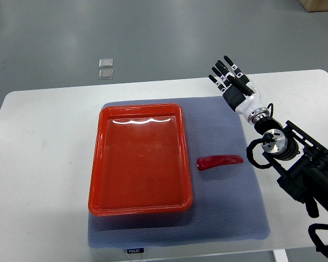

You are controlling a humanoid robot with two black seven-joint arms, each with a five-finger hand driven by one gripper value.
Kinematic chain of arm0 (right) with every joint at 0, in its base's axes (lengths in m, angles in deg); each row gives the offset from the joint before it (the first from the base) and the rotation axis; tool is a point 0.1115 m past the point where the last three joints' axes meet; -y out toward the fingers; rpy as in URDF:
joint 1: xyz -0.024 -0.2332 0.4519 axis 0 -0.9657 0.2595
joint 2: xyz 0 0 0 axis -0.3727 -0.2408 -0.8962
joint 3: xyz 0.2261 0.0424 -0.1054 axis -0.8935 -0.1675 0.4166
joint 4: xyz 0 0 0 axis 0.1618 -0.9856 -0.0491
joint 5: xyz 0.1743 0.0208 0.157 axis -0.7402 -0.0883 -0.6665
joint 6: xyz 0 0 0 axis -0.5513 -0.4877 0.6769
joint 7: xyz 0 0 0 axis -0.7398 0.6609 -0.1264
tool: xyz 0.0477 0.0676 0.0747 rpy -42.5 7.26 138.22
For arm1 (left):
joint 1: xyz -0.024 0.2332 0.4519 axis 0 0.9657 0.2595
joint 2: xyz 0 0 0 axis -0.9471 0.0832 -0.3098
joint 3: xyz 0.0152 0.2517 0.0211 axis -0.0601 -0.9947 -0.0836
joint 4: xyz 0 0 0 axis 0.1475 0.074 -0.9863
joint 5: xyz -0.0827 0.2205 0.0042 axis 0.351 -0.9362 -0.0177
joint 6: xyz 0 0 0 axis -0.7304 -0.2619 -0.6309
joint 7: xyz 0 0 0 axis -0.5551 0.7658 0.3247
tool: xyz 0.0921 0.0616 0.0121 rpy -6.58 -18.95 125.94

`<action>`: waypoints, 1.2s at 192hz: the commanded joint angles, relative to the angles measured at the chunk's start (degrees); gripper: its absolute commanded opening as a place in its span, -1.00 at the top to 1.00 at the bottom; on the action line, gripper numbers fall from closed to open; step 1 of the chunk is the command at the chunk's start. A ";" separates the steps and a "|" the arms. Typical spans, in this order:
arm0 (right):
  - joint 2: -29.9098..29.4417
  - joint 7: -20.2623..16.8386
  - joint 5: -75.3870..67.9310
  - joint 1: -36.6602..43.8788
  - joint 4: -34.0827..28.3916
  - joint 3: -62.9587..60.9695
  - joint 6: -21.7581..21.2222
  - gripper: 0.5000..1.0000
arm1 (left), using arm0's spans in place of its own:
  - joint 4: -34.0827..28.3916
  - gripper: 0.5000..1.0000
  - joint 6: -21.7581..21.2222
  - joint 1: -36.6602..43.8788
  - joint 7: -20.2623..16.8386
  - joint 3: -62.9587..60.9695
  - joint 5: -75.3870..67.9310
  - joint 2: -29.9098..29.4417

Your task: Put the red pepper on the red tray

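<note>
Lab-like test space: bare grey floor (153, 33), plain white table (38, 164), grey mat (229, 218).

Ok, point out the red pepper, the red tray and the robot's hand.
Glossy red pepper (220, 161), top view, mid-body.
Red plastic tray (96, 164), top view, left rim.
Right hand (233, 82), top view, palm; fingers spread, holding nothing.

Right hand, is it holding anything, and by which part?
Nothing. The right hand is open, apart from the pepper on the mat.
</note>
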 commanded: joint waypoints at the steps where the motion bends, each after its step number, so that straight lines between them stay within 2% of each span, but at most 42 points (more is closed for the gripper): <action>1: 0.08 0.00 0.00 0.09 -0.08 0.04 0.00 -0.66 | 0.07 -1.00 0.00 0.00 0.00 0.00 0.00 0.00; 42: 0.52 -0.44 0.96 0.35 -0.52 1.01 -0.09 -0.66 | -0.02 -1.00 0.00 0.00 0.00 0.00 0.00 0.00; 68: 1.58 -1.23 8.43 2.28 -2.37 3.91 -0.88 -0.66 | -0.11 -1.00 0.00 0.00 0.00 0.00 0.00 0.00; 90: 8.08 -4.39 20.83 5.98 -6.15 11.73 -1.41 -0.66 | -0.11 -1.00 0.00 0.00 0.00 0.00 0.00 0.00; 108: 15.63 -7.21 31.37 13.52 -10.45 26.40 -2.37 -0.66 | -0.11 -1.00 0.00 0.00 0.00 0.00 0.00 0.00; 127: 22.32 -8.17 33.84 21.80 -14.58 39.86 -4.22 -0.66 | 0.16 -1.00 0.00 0.00 0.00 0.00 0.00 0.00; 160: 32.77 -12.83 36.73 34.97 -27.85 55.85 -10.72 -0.67 | 0.42 -1.00 0.00 -0.09 0.00 -0.09 0.00 0.00; 176: 35.68 -13.71 37.35 38.67 -32.95 59.89 -13.09 -0.67 | 0.42 -1.00 0.00 -0.09 0.00 -0.09 0.00 0.00; 199: 37.79 -13.80 37.35 39.29 -37.52 62.18 -13.71 -0.67 | 0.42 -1.00 0.00 -0.09 0.00 -0.09 0.00 0.00; 215: 37.61 -13.71 37.53 38.23 -37.70 63.06 -12.57 -0.67 | 0.33 -1.00 0.00 -0.09 0.00 0.00 0.00 0.00; 230: 37.26 -13.62 38.14 36.56 -37.70 63.06 -9.67 -0.66 | 0.07 -1.00 0.00 0.00 0.00 -0.01 0.00 0.00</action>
